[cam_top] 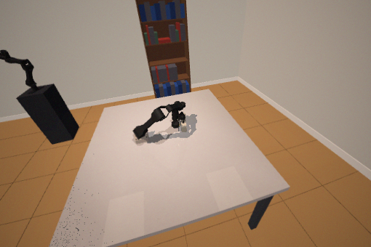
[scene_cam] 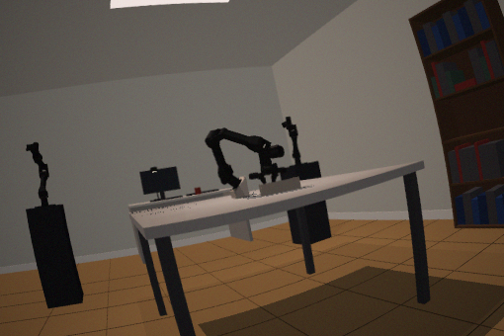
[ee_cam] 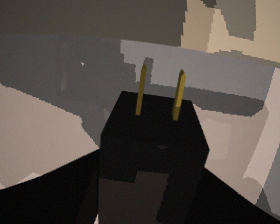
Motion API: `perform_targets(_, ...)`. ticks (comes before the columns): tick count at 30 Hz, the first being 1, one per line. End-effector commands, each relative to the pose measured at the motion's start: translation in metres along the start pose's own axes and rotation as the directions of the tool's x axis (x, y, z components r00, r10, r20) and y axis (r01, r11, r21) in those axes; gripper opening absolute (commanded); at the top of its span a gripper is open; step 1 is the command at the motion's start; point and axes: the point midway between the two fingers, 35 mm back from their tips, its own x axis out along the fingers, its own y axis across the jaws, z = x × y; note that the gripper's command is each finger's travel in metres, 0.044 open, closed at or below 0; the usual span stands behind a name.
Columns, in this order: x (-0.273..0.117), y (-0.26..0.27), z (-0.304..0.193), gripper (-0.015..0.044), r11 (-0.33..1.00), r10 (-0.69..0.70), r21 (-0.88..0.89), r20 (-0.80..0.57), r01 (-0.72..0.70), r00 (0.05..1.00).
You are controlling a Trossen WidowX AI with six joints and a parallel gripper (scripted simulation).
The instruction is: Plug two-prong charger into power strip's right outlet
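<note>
The charger in my claw looks like matt black plastic, its prongs like brassy metal. My bench looks smooth and pale, speckled dark toward one corner. The bookshelf looks like brown wood.

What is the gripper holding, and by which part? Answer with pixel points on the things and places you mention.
The black two-prong charger [ee_cam: 150,122], held by the sides of its body, both prongs [ee_cam: 141,90] bare in the wrist view.
</note>
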Motion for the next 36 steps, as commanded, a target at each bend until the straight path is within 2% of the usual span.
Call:
perform_targets(1,-0.0004,-0.0006,0.0012,0.0000,1.000,-0.005,-0.006,0.004,0.005,1.000)
perform_targets(36,-0.0013,-0.0014,0.0087,0.0000,1.000,-0.005,-0.006,0.005,0.005,1.000)
